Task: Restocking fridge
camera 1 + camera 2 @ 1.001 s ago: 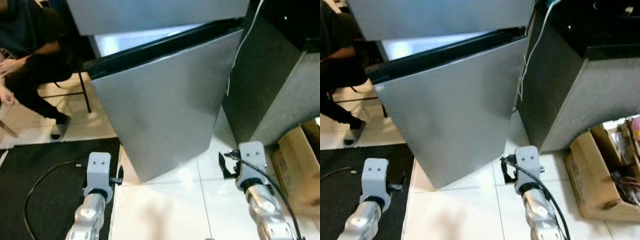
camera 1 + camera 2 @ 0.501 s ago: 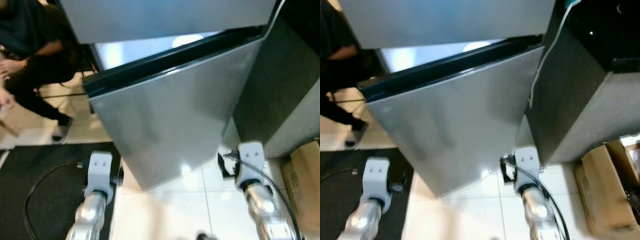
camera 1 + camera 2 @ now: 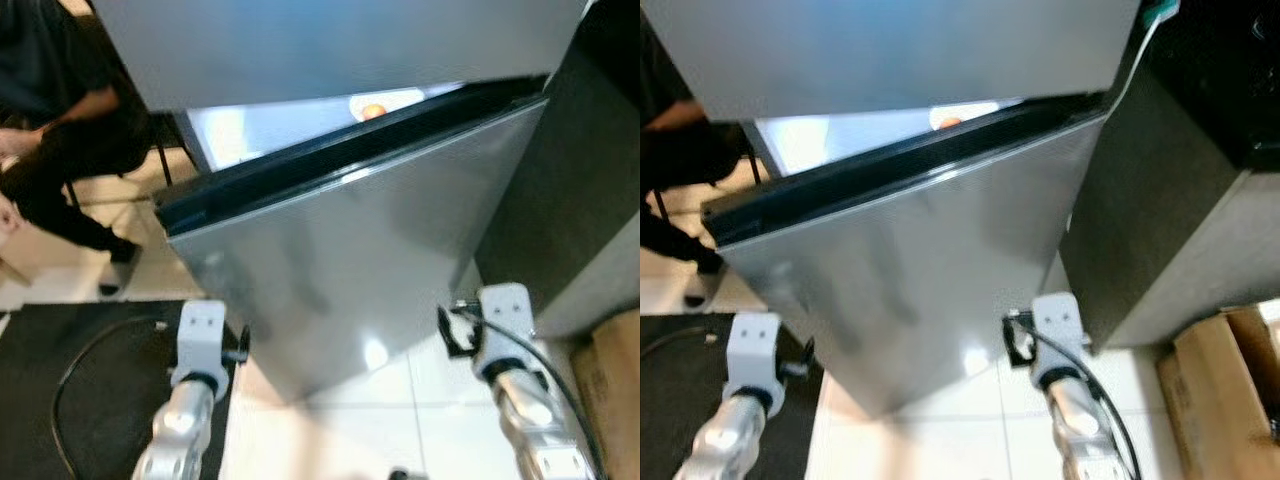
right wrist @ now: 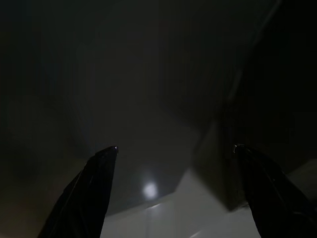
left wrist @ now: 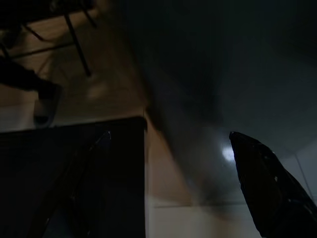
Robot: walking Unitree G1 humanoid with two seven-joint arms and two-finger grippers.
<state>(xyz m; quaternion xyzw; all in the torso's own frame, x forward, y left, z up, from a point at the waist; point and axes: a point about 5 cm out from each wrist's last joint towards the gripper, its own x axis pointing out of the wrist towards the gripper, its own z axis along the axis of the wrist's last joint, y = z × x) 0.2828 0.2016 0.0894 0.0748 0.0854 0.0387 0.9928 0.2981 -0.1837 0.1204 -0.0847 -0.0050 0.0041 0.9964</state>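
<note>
Fridge door (image 3: 350, 270) ajar, interior mostly hidden.
Only a lit sliver shows at upper centre; both wrist views are dark, left gripper (image 5: 168, 183) and right gripper (image 4: 173, 193) fingers spread, empty.

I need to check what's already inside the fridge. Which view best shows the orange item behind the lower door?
The left eye view: the orange item sits in the lit gap above the lower door. The right eye view catches only its edge; both wrist views are too dark to show it.
</note>
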